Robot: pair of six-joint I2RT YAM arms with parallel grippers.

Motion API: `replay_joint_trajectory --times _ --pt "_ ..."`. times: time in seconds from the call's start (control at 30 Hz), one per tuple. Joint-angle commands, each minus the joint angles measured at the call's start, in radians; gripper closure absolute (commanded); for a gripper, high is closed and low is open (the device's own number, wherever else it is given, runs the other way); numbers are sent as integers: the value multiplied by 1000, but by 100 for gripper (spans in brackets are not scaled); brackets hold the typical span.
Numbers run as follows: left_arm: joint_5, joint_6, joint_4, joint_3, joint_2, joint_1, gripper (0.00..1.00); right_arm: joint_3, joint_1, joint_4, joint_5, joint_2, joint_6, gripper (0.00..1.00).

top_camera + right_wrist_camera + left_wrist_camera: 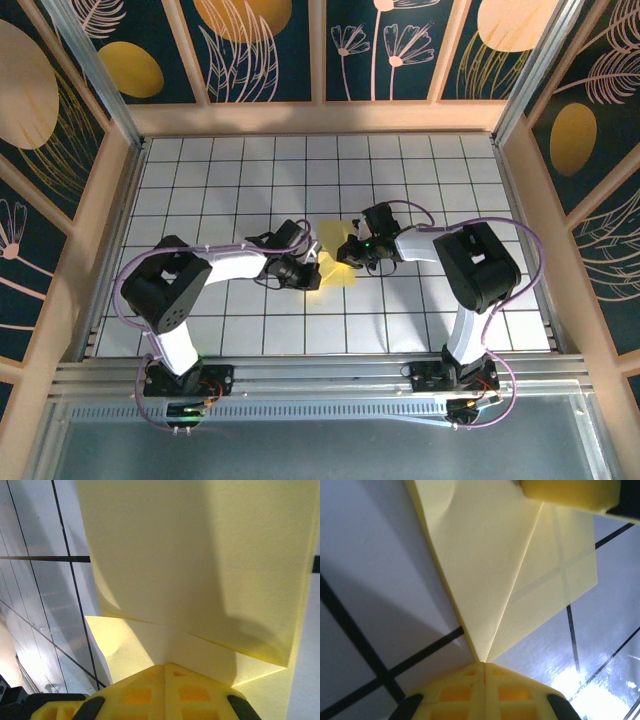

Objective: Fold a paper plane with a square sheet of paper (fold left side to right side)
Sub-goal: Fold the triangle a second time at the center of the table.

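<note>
The creased, thin pale-yellow square sheet of paper [333, 264] was pinched mid-tabletop [200, 170] by the left gripper [484, 664] and right gripper [165, 665], jaws together.

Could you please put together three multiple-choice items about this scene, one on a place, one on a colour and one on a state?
1. Where is the square sheet of paper on the table?
A. Near the middle, between the left tool and the right tool
B. In the far left corner
C. Hanging off the near edge

2. What colour is the sheet?
A. White
B. Pale yellow
C. Blue

3. How does the left tool stand?
A. Wide open
B. Shut, at the paper's folded point
C. Shut on a pen

Answers:
1 A: the top view shows both tools meeting at it mid-table.
2 B: it is pale yellow in all three views.
3 B: the left wrist view shows the fingers closed together where the creased point ends.
</note>
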Motion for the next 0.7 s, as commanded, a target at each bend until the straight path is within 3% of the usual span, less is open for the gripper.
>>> replay_joint_trajectory --times 0.0,0.13,0.27,0.37,0.67 --pt "-27 -9 -99 -33 -48 7 100 -5 -9 -72 22 -2 1 100" --pt "-12 -76 -26 -40 -130 31 94 21 -7 -40 -10 -59 17 100" --pt "51 -184 128 -86 -186 97 73 44 -10 -37 11 -128 17 84" --pt "83 -241 221 -96 -182 130 65 39 -22 -45 52 -177 5 73" --pt "114 -254 312 9 -16 142 55 -87 -75 5 103 -336 4 37"
